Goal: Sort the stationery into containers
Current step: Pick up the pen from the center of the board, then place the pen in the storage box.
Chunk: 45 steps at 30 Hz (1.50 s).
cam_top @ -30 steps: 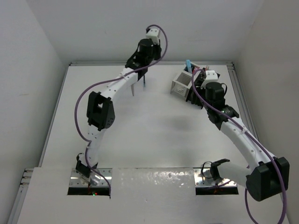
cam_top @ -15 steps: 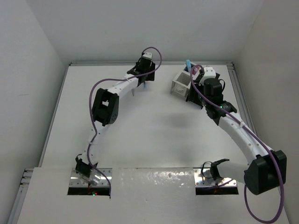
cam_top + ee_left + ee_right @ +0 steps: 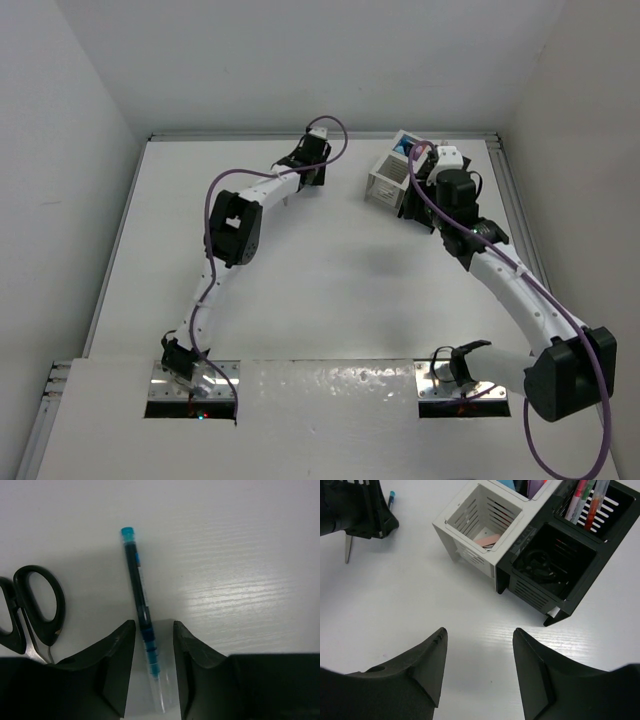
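White slatted plastic forms the white box, and the black box adjoins it, both near the worktop's far right corner. The white box's near compartment holds a flat pinkish bar. The black box's near compartment holds black-handled scissors, with slim pens upright behind. Near the far edge, the left tool stands open astride a translucent blue pen — loose scissors lie just beside it. The right tool gapes, holding nothing.

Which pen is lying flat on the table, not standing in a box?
The blue-capped pen, lying between the open jaws of the left gripper, beside the black scissors. The other pens stand upright in the black box.
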Motion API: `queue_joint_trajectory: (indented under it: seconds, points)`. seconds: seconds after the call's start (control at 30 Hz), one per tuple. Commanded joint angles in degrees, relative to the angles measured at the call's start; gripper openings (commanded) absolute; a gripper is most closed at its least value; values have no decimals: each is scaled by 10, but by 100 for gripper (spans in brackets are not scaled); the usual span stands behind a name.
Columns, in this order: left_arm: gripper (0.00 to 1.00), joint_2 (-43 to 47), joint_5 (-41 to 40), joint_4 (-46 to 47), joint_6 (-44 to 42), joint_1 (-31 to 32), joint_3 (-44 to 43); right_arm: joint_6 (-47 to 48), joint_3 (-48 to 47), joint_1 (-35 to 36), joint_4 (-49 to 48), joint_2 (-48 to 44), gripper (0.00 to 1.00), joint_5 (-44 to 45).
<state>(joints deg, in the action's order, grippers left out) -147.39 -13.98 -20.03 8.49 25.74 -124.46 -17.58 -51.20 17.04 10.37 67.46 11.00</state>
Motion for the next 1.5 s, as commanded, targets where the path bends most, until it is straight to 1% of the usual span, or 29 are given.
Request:
queue_joint_trajectory:
  seconds: [0.0, 0.03, 0.07, 0.1, 0.23, 0.3, 0.37, 0.43, 0.47, 0.5, 0.53, 0.57, 0.6, 0.67, 0.7, 0.77, 0.8, 0.87, 0.9, 1.0, 1.03, 1.13, 1.33, 1.47]
  points:
    - [32, 2, 19, -55, 22, -4, -2, -1, -16, 4, -11, -21, 54, 15]
    - [28, 4, 25, -61, 22, -3, 0, -1, -16, 4, -12, -22, 54, 15]
    - [16, 5, 30, -68, 20, -3, 4, -1, -16, 4, -13, -22, 54, 16]
    - [0, 8, 32, -70, 18, -4, 4, -1, -16, 5, -13, -22, 54, 16]
    - [0, 30, 35, -70, 0, -8, 8, 1, -21, 3, -15, -17, 55, 9]
    - [0, 54, 39, -56, -11, -14, 16, 1, -26, 4, -14, -15, 55, 2]
    - [0, 77, 50, -30, -44, -18, 25, -4, -29, 4, -14, -11, 55, -5]
    - [0, 121, 62, 5, -102, -19, 46, -5, -35, 3, -24, -11, 57, -15]
    - [0, 157, 68, 19, -125, -18, 54, -6, -43, 2, -28, -8, 58, -19]
    - [0, 176, 76, 34, -177, -19, 72, -7, -48, 2, -33, -6, 60, -30]
    - [0, 196, 96, 66, -203, -18, 84, -14, -53, -2, -44, -4, 63, -40]
    - [0, 238, 109, 85, -232, -18, 98, -21, -69, -3, -53, 6, 64, -47]
    - [0, 256, 121, 103, -284, -19, 111, -31, -78, -9, -71, 13, 65, -71]
    - [0, 295, 177, 124, -322, -21, 124, -67, -105, -13, -96, 41, 66, -98]
    - [0, 306, 218, 124, -342, -22, 122, -81, -115, -16, -129, 54, 66, -120]
    - [0, 333, 268, 124, -349, -24, 128, -125, -139, -16, -164, 89, 68, -132]
    - [0, 343, 310, 126, -349, -22, 134, -140, -147, -14, -199, 101, 68, -136]
    - [0, 367, 342, 132, -342, -15, 156, -189, -166, -14, -234, 125, 68, -134]
    - [0, 373, 358, 134, -336, -5, 162, -219, -170, -13, -270, 148, 68, -123]
    - [0, 380, 387, 131, -299, 11, 157, -266, -180, -11, -335, 183, 66, -119]
    - [0, 379, 392, 130, -285, 13, 150, -272, -181, -11, -348, 188, 65, -119]
    - [0, 374, 392, 122, -277, 25, 143, -288, -166, -10, -419, 199, 63, -132]
    - [0, 366, 393, 118, -270, 42, 141, -304, -123, -7, -506, 194, 59, -127]
    - [0, 363, 397, 116, -268, 48, 135, -317, -132, -4, -512, 207, 58, -121]
